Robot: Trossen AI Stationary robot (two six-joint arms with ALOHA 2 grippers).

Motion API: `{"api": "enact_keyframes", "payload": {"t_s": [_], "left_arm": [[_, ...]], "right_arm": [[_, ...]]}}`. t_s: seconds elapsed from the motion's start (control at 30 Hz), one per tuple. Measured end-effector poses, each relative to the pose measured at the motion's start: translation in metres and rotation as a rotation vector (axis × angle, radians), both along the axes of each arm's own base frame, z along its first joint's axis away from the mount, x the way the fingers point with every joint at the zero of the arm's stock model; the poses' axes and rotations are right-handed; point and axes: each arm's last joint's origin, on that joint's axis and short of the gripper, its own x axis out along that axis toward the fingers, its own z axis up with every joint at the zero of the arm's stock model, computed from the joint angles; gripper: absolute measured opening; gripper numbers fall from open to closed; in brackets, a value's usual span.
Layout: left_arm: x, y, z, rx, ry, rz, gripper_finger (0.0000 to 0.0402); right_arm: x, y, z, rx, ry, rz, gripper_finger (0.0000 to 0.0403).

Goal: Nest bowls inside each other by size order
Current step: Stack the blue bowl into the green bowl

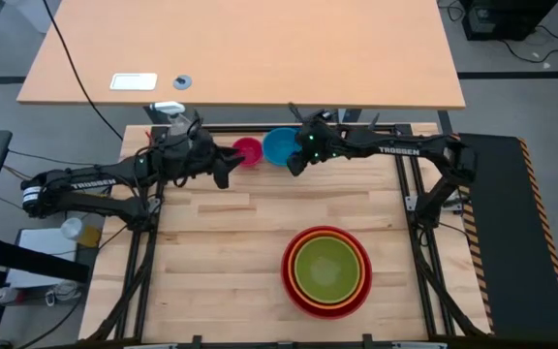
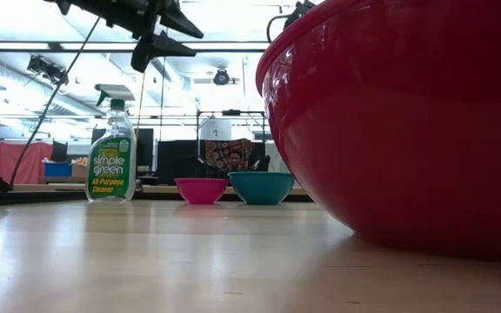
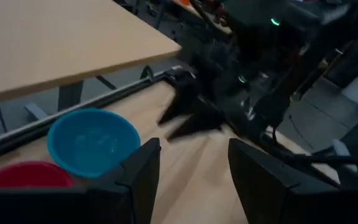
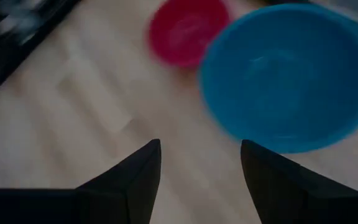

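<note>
From above, we are counting five bowls on the bench (image 1: 211, 242). Three are sitting nested near the front right: the red bowl (image 1: 294, 289) outermost, the orange bowl (image 1: 303, 247) inside it, the lime green bowl (image 1: 329, 266) innermost. Two are standing loose at the back edge, the pink bowl (image 1: 248, 151) just beside the blue bowl (image 1: 279, 145). The left hand (image 1: 227, 167) is hovering just left of the pink one, the right hand (image 1: 296, 161) at the blue one's right rim. Wide bare wood is lying open between the pair and the stack.

At bench level, we are seeing one spray bottle (image 2: 111, 156) standing upright left of the pink bowl (image 2: 200, 190) and blue bowl (image 2: 261, 187), with the red wall (image 2: 407, 122) filling the right.

The left wrist is showing its fingers (image 3: 143, 177) apart, empty, the blue bowl (image 3: 92, 142) ahead.

The right wrist is showing its fingers (image 4: 135, 177) spread, empty, over wood, the blue bowl (image 4: 284, 78) and pink bowl (image 4: 188, 31) just beyond.
</note>
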Motion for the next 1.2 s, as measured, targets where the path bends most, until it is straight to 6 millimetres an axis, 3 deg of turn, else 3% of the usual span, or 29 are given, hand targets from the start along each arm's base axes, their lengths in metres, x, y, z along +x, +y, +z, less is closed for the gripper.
{"api": "enact_keyframes", "payload": {"t_s": [0.17,0.27,0.53,0.7,0.87,1.2], "left_arm": [[-0.001,-0.007,-0.039,-0.098,0.074,-0.012,0.0192],[-0.002,-0.01,-0.053,-0.179,0.081,0.003,0.0192],[-0.002,-0.009,-0.052,-0.244,0.021,0.031,0.0192],[0.0,-0.008,-0.047,-0.257,-0.045,0.038,0.0192],[0.0,-0.008,-0.046,-0.279,-0.061,0.044,0.0192],[0.0,-0.009,-0.046,-0.304,-0.071,0.047,0.0192]], "right_arm": [[-0.014,-0.031,-0.013,0.058,0.042,-0.238,0.023],[-0.023,-0.048,-0.023,0.123,0.039,-0.283,0.024],[-0.036,-0.067,-0.059,0.251,0.016,-0.364,0.0296],[-0.028,-0.07,-0.076,0.258,-0.06,-0.379,0.0309],[-0.016,-0.071,-0.097,0.278,-0.075,-0.394,0.0285],[-0.011,-0.067,-0.101,0.251,-0.071,-0.436,0.0175]]}}
